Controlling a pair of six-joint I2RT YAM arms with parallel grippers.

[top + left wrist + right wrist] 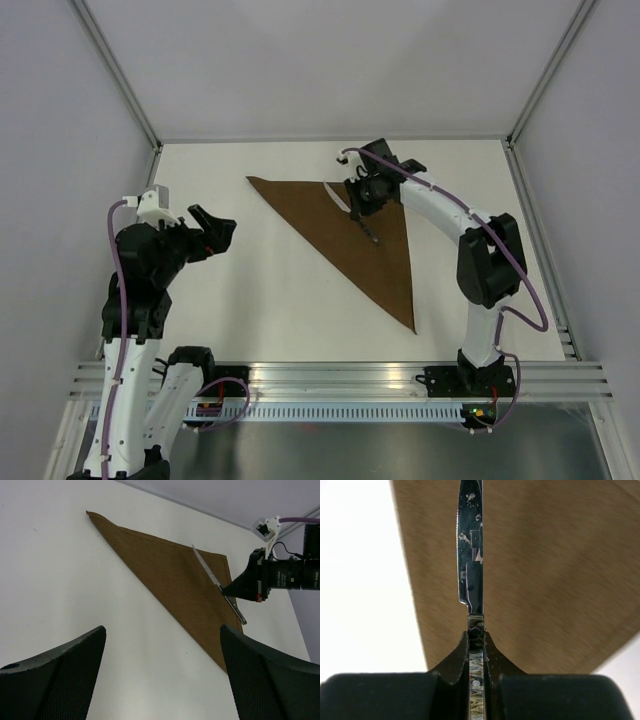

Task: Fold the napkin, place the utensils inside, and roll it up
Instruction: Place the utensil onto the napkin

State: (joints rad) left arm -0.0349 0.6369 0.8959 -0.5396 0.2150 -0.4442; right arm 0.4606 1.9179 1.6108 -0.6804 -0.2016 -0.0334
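The dark brown napkin [355, 235] lies folded into a triangle on the white table; it also shows in the left wrist view [175, 580] and under the right wrist camera [550, 570]. My right gripper [358, 205] is shut on the knife [471, 565] at the top of its handle, over the napkin's upper right part. The silver blade [206, 569] points toward the napkin's top edge, and the handle end sticks out behind the jaws. My left gripper [215, 228] is open and empty, left of the napkin, above bare table; its dark fingers [260, 675] frame the left wrist view.
Grey walls close in the table on the left, back and right. A metal rail [340, 378] runs along the near edge by the arm bases. White table [250, 290] lies between my left gripper and the napkin.
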